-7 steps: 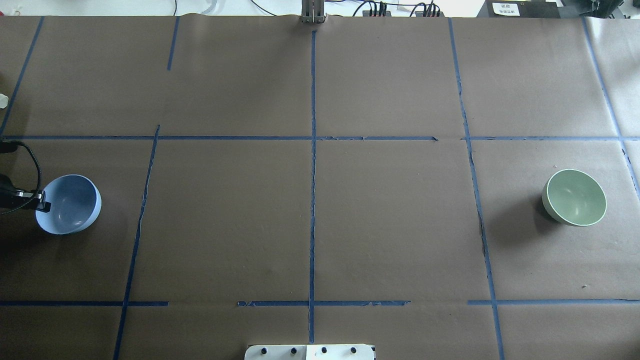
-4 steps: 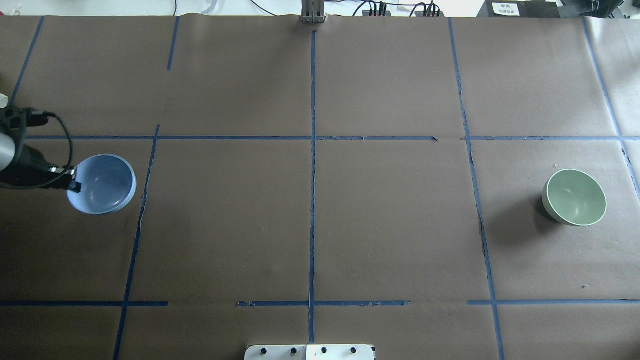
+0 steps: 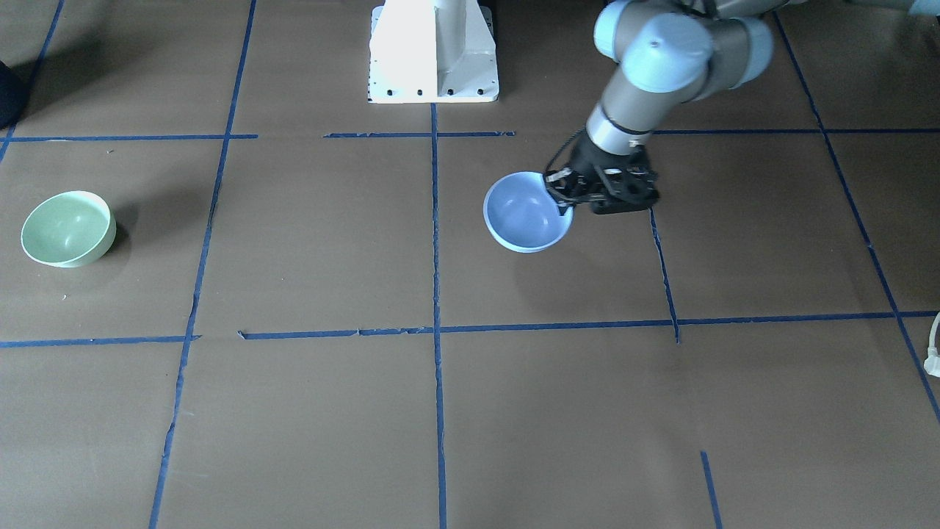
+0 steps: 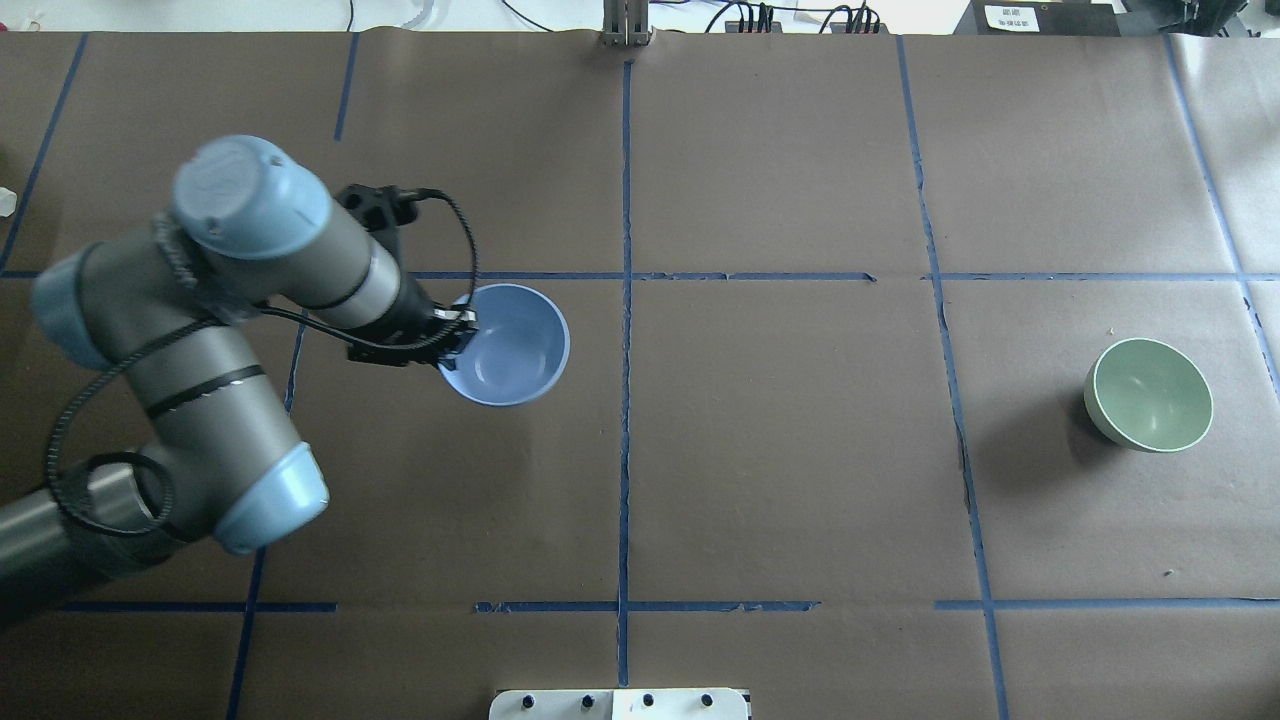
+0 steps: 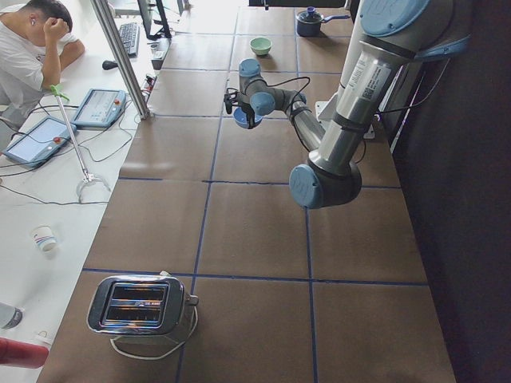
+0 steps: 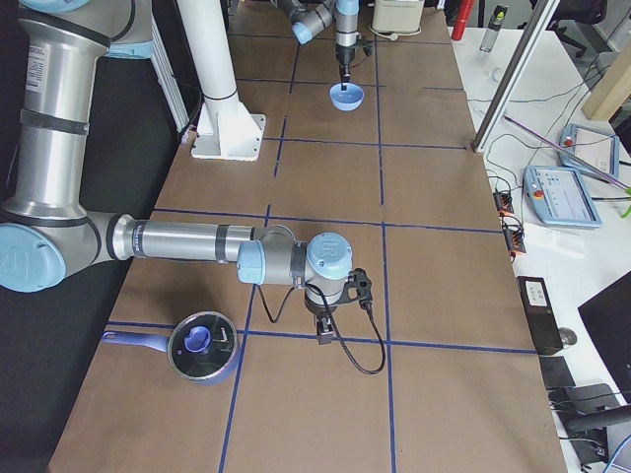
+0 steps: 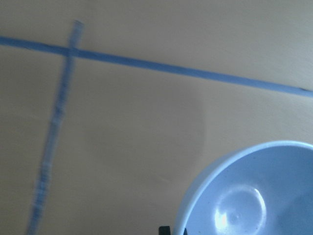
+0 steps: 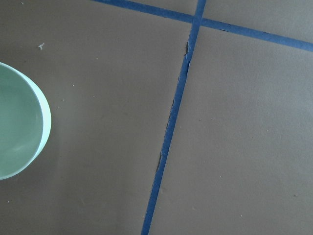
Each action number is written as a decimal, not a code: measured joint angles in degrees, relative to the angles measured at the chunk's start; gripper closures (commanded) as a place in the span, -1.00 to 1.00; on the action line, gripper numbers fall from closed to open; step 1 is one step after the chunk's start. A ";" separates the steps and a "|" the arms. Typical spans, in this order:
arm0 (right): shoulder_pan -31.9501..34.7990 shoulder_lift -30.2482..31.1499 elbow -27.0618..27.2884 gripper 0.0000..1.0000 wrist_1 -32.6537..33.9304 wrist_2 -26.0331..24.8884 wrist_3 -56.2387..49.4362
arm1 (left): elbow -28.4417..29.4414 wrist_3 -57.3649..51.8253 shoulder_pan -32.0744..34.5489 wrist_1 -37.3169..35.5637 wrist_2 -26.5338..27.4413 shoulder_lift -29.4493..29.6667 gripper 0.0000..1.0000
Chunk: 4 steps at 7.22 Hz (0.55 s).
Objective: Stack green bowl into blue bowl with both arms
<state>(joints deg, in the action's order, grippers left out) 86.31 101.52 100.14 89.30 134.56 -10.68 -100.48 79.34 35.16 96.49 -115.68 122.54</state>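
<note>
left pincer (image 4: 461, 332) clamped on blue bowl (image 4: 512, 346) rim | green bowl (image 4: 1150, 396) well apart, toward robot's right (right pincer (image 6: 323, 335) nearer; its closure: cannot tell)

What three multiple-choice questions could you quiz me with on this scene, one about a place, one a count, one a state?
1. Where does the green bowl sit?
A) alone on the table, on the robot's right side
B) at the table's centre
C) hanging from an arm

2. How many bowls show in the overhead view?
A) one
B) two
C) three

3. What is the left pincer doing?
A) open and empty
B) out of every view
C) shut on the rim of the blue bowl

Answers:
1 A: it rests by itself far right in the overhead view.
2 B: only one green and one blue bowl appear there.
3 C: the front view shows the fingers clamped over the blue bowl's edge.
</note>
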 measured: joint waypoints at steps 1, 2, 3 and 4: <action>0.00 0.00 -0.02 -1.00 0.00 0.00 0.03 | 4.84 2.71 -2.47 0.70 1.72 4.70 1.00; 0.00 0.00 -0.03 -1.00 0.00 0.00 0.04 | 8.71 3.83 -4.24 2.76 3.16 6.94 1.00; 0.00 0.00 -0.03 -1.00 0.00 0.00 0.07 | 11.58 4.17 -5.32 4.89 4.14 7.98 0.98; 0.00 0.00 -0.03 -1.00 0.00 0.00 0.10 | 13.17 4.17 -5.75 6.15 4.55 8.57 0.74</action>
<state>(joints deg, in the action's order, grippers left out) 86.31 101.51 100.12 89.30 134.56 -10.58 -87.31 83.51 29.40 102.63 -111.14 131.11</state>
